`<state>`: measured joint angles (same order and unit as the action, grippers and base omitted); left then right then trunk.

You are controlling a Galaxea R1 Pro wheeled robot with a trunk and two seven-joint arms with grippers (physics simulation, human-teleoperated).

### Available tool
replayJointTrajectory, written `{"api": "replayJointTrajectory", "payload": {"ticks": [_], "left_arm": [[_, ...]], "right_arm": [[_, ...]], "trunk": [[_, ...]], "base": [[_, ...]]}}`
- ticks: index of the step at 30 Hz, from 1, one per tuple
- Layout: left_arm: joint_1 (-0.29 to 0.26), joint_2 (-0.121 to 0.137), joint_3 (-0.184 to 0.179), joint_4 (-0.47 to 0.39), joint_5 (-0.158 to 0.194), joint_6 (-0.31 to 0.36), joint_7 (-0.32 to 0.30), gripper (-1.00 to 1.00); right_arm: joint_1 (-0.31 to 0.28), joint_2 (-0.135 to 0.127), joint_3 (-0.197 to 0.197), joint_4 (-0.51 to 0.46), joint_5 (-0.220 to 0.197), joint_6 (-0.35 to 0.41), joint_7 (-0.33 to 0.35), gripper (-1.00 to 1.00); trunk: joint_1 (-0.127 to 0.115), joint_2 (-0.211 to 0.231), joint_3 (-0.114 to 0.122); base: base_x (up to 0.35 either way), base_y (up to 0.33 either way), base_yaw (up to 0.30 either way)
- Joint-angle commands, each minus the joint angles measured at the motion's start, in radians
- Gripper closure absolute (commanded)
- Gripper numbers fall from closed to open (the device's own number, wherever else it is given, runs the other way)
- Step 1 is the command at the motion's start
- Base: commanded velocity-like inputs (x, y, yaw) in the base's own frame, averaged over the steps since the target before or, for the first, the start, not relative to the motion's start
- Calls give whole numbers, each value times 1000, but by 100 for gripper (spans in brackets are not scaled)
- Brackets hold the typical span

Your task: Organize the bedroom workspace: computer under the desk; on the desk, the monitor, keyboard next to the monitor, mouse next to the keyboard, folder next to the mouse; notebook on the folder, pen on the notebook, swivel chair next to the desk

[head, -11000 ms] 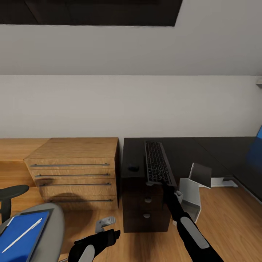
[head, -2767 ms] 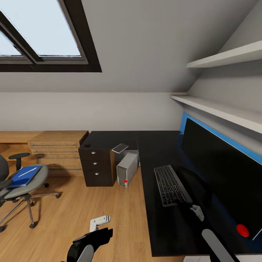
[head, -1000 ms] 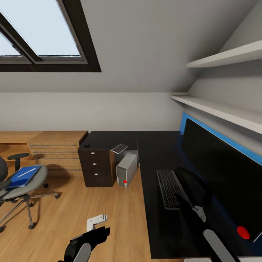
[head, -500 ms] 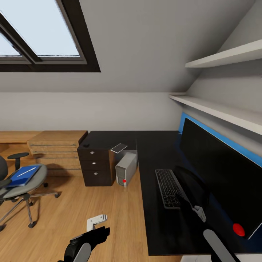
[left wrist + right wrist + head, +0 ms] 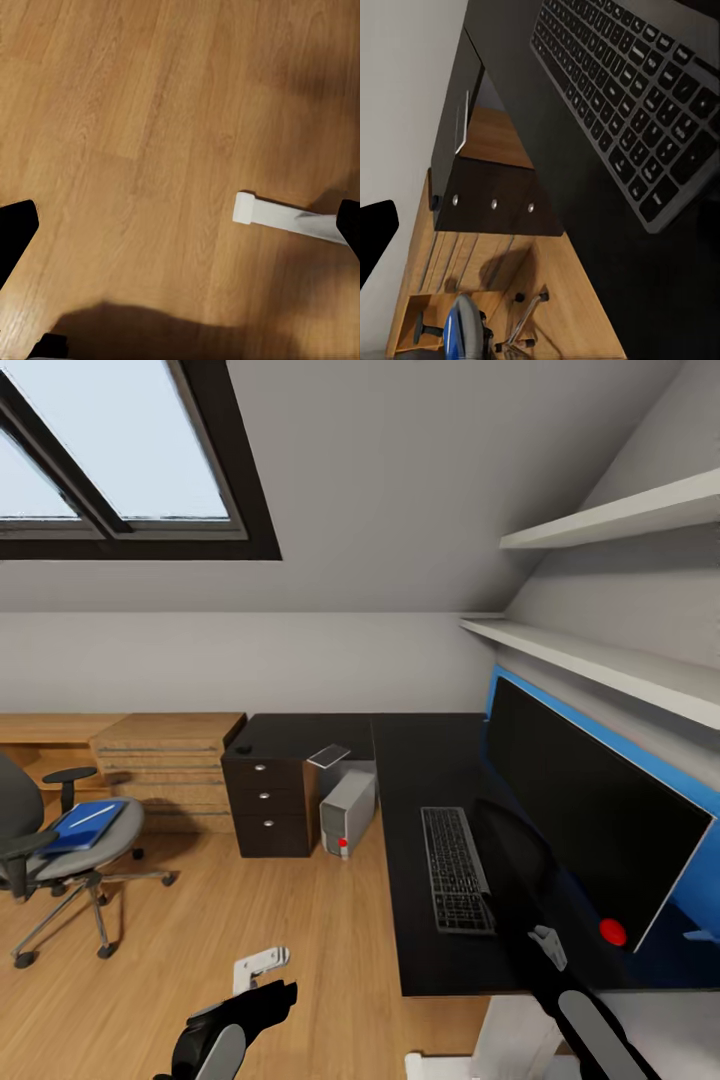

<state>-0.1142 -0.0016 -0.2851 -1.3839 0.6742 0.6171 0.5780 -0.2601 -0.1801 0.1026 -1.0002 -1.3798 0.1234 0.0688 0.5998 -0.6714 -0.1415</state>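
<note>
— Head view: keyboard (image 5: 455,868) flat on desk (image 5: 420,760), just beside monitor (image 5: 590,820)?
— Yes. Right gripper (image 5: 540,232) spread wide near it, pinching nothing. Left gripper (image 5: 180,225) spread too, over floor (image 5: 150,112).

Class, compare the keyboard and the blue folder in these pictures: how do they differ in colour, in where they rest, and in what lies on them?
The keyboard is black with dark keys; the folder is bright blue. The keyboard lies on the desk in front of the monitor; the folder sits on the swivel chair seat, out on the floor. A slim white pen lies on the folder; nothing lies on the keyboard. Both are flat rectangles lying level.
</note>
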Motion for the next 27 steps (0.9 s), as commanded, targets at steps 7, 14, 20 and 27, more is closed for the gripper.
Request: {"api": "replayJointTrajectory", "payload": {"ticks": [7,14,20,27], "left_arm": [[-1,1,4,-1,7,1,12,-100],[-1,19,4,34,6,-3,15,-100],[-1,54,-2,370,-1,-137,6,-100],[-1,63,-57,606,-27,-376,-21,-100]], "right_arm": [[-1,1,4,1,-7,-2,2,-100],[-1,26,10,1,3,-4,1,-100],[-1,94,21,52,161,-35,-11,-100],[-1,176,75,402,637,-340,-14,-100]], "trunk": [[0,-2,-2],[0,-2,-2],[0,-2,-2],[0,-2,-2]], "base": [[-335,0,0],[-336,0,0],[-335,0,0],[-288,134,0]]}}
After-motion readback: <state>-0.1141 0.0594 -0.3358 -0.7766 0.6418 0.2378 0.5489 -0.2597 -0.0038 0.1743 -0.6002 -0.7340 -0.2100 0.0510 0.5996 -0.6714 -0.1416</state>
